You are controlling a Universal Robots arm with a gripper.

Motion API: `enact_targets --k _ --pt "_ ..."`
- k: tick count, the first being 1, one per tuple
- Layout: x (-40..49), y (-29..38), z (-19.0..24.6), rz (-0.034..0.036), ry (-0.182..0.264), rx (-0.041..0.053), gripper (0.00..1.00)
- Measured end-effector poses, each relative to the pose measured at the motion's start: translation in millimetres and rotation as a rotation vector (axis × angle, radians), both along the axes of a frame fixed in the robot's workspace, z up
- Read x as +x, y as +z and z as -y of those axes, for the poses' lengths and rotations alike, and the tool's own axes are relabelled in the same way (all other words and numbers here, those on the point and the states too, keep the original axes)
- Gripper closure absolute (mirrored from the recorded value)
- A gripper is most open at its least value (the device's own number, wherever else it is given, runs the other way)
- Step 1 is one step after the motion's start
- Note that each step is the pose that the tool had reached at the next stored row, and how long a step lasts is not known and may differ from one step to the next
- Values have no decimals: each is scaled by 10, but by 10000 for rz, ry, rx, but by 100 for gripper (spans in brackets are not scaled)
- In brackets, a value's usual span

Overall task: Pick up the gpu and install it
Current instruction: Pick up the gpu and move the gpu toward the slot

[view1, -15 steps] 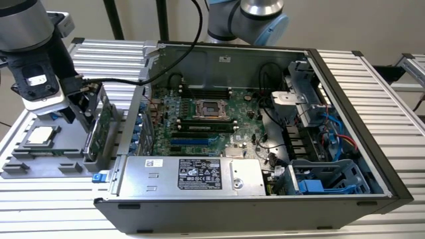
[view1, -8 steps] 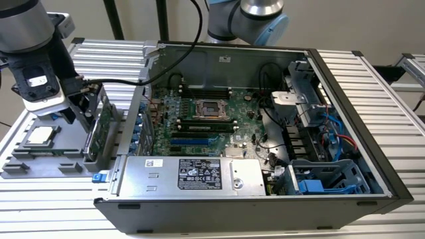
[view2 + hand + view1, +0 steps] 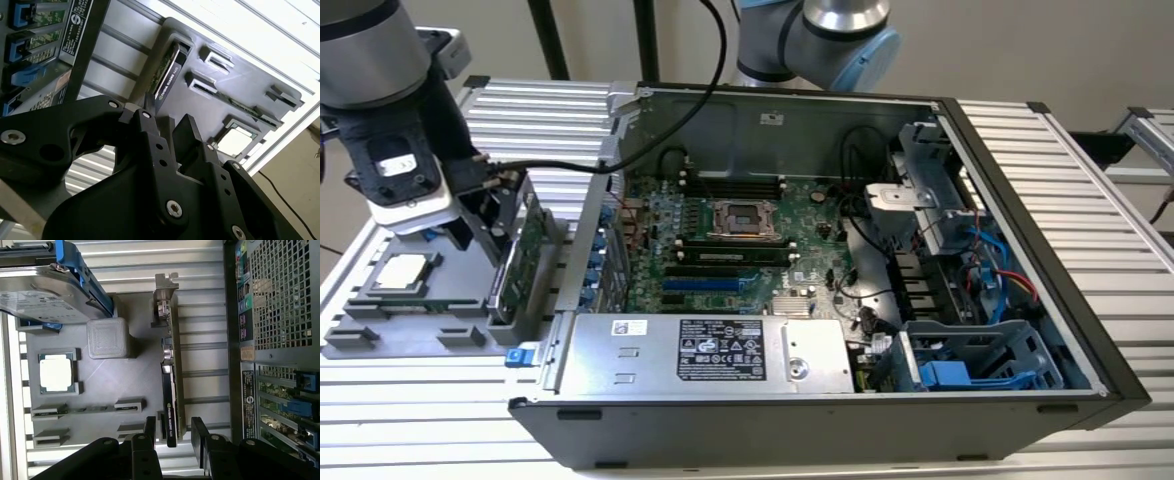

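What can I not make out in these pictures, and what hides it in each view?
Second wrist view: the near end of the graphics card runs behind the gripper.
First wrist view: the hard drive is cut off by the picture's edge.
Exterior view: the graphics card's bottom edge sits hidden in the tray's slot; the motherboard's free slots are too small to tell apart.

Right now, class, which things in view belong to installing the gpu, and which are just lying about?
Belong to the job:
gpu, standing on edge in the grey tray
gripper, open, astride the gpu's end
computer case, side open

Just lying about:
hard drive
CPU chip, in a tray pocket
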State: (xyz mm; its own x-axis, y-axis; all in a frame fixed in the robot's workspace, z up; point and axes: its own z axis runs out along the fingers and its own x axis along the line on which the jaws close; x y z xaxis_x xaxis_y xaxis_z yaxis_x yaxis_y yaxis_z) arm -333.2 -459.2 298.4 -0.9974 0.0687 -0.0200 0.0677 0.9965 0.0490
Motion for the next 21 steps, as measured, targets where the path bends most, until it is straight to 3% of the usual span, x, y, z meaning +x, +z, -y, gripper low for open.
enact_targets --k 7,14,21 --pt "-1 -66 0 -2 76 -2 0" --pt "0 -113 0 -2 629 -3 0" --pt "0 -155 0 -2 782 -2 0"
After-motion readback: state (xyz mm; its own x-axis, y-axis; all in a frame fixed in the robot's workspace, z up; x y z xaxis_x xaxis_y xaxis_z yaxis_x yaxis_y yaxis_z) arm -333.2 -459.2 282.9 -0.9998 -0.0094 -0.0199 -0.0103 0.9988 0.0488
